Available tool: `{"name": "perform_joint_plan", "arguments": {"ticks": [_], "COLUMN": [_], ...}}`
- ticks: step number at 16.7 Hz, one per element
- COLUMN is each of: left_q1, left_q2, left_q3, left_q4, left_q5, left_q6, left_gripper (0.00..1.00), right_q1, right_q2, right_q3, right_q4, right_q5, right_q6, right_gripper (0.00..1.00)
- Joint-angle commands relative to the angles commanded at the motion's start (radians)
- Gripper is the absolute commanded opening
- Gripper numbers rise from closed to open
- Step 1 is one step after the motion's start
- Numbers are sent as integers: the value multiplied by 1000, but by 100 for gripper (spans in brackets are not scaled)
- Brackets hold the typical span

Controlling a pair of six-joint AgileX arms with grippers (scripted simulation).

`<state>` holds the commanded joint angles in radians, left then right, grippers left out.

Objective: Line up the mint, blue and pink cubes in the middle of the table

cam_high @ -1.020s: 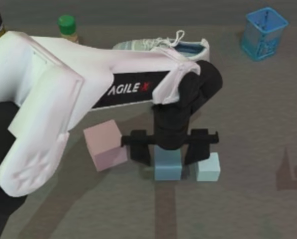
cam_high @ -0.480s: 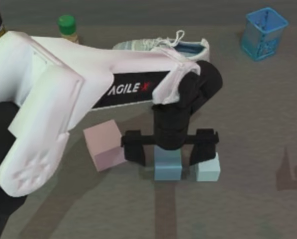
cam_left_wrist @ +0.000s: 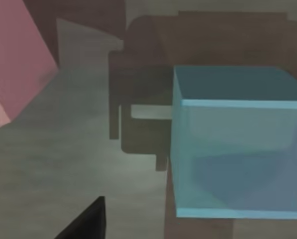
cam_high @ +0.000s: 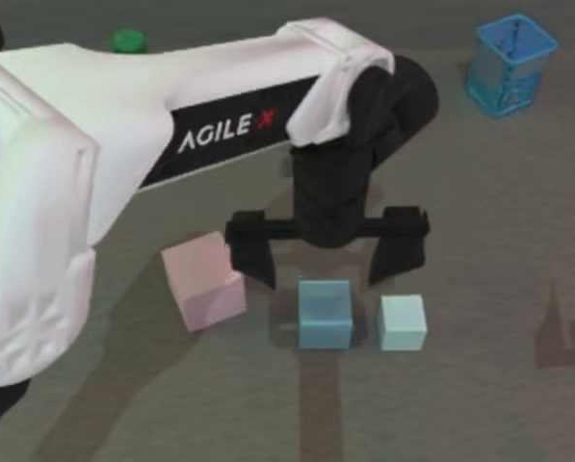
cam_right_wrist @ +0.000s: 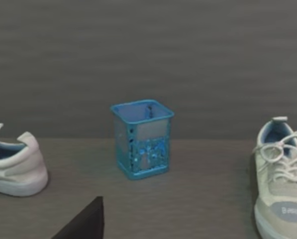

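The left arm reaches across the table from the left, its gripper pointing down above the blue cube, jaws spread wide and empty. The mint cube sits just right; the pink cube lies left, turned askew. Only the right wrist view shows two sneakers beside the blue cup; the right arm itself seems out of sight.

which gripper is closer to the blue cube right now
Left. The left gripper hangs open just above and behind the blue cube. The right gripper is out of the top view, facing the blue cup.
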<state>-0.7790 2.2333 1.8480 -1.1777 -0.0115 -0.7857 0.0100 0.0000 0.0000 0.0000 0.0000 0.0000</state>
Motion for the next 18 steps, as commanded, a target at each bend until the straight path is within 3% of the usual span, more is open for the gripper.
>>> {"name": "perform_joint_plan", "arguments": {"ticks": [6,10,14,18], "left_q1": [-4,17,73,145], "left_q2": [-5,-10,-29,-54], "left_q3": [10,0,-38,-104], "left_q4": [-11,-7,3,13], "left_q5": [-1,-1,1,8], "left_q6": [2,105,361,742], "left_gripper": [100,100,100,100], "right_q1": [0,0,0,0], "right_q2": [0,0,0,0], "right_q3": [0,0,0,0], "right_q4": [0,0,0,0], "right_q5": [0,0,0,0], "right_q6": [0,0,0,0], "right_gripper": [100,100,100,100]}}
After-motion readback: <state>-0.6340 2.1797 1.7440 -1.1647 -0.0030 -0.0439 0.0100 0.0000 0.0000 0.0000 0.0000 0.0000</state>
